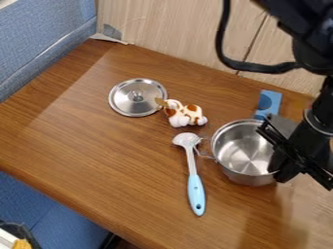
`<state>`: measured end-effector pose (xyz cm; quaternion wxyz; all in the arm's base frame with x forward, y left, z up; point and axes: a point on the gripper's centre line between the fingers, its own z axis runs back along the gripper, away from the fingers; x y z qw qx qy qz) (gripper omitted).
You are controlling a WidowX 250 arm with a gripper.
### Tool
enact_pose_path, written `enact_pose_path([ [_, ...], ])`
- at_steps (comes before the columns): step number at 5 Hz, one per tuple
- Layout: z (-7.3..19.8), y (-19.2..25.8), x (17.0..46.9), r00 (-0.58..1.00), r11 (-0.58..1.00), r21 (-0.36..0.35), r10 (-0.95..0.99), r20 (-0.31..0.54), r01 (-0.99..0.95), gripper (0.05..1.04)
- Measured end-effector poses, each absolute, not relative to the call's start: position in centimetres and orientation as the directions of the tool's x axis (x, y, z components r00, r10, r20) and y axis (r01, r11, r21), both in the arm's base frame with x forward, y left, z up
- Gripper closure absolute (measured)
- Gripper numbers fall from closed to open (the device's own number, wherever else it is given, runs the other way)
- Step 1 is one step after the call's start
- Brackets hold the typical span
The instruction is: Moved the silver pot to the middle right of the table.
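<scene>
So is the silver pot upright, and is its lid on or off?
Upright, lid off: the pot opens upward, inner base visible; the lid lies apart on the table.

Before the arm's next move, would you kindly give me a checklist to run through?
1. Pincer at the right rim of the silver pot: ok.
2. Firm grip on that rim: cannot tell.
3. Pot upright: ok.
4. Pot free of contents: ok.
5. Lid off the pot: ok.
6. Wire handle well clear of the ladle: not ok, they lie close together.

Silver pot (244,151) beside the black hand (276,151)
</scene>
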<state>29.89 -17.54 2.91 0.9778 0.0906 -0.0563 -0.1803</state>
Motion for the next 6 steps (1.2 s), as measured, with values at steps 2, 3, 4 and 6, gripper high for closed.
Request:
enact_pose_path([
  [2, 1.7, -18.0, 29.9, 0.924, 0.911, 0.184, -0.381, 0.036, 0.369, 0.982],
  [3, 1.3, -17.9, 29.9, 0.926, 0.910, 0.192, -0.377, 0.017, 0.367, 0.806],
  [4, 1.4, -17.7, 30.0, 0.929, 0.911, 0.207, -0.369, 0.023, 0.356, 0.519],
  [6, 4.0, -17.8, 30.2, 0.931, 0.924, 0.181, -0.356, 0.078, 0.338, 0.071],
])
